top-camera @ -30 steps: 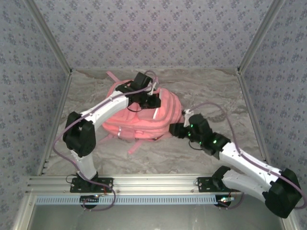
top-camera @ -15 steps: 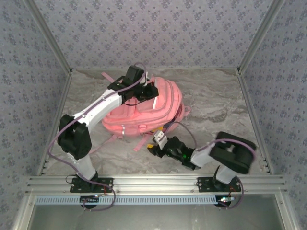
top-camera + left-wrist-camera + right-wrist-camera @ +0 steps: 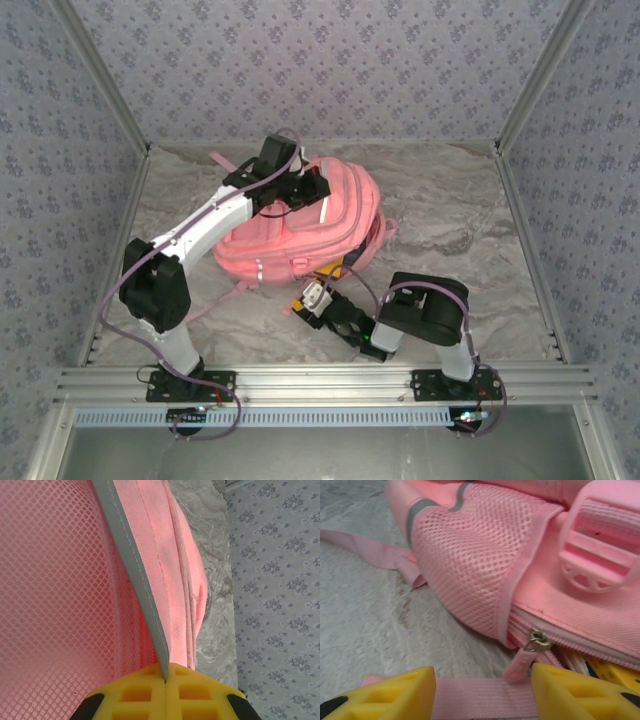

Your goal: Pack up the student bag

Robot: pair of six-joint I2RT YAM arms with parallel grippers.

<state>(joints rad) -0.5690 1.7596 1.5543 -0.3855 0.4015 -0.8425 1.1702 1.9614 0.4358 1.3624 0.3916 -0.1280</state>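
The student bag (image 3: 290, 235), a large pink backpack, lies in the middle of the table. My left gripper (image 3: 306, 190) sits on its top, shut on a grey trim band (image 3: 134, 575) beside pink mesh (image 3: 50, 605); the band runs straight into the closed yellow fingertips (image 3: 150, 692). My right gripper (image 3: 312, 298) is low at the bag's near edge, open. A pink strap (image 3: 480, 696) lies flat between its yellow fingers (image 3: 390, 692). The pink zipper pull (image 3: 521, 667) hangs from a metal slider (image 3: 538, 641) just inside the right finger. Yellow and white items (image 3: 600, 664) show through the open zipper.
The marble-patterned table (image 3: 450, 220) is walled with patterned panels on three sides. A pink plastic buckle (image 3: 600, 545) and mesh side pocket (image 3: 465, 565) are near the right gripper. A loose strap (image 3: 225, 160) trails toward the back left. The right arm is folded tight near its base (image 3: 430, 310).
The right arm swung from the bag's right side round to its near edge, folding back, and its jaws opened wider. The left gripper moved up.
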